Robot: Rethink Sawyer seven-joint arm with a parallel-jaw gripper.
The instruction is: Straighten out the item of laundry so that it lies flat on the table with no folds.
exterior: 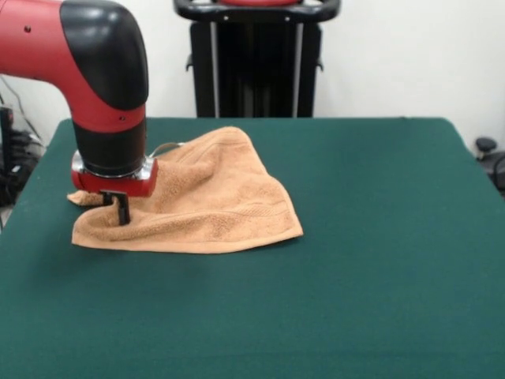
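The orange-tan towel (213, 201) lies crumpled on the left half of the green table (379, 237). It forms a rough triangle with a raised fold along its far edge and a woven band near its front right edge. Its small white loop (164, 146) sticks out at the far side, beside the arm. My gripper (121, 212) comes straight down on the towel's left part, close to the front left corner. The black fingers stand close together and pinch the cloth between them. A small flap of towel (83, 197) pokes out left of the gripper.
The red and black arm (102, 79) fills the upper left. The black pedestal (256, 59) stands behind the table's far edge. Cables and dark gear show past the table's left (12, 158) and right (489, 154) edges.
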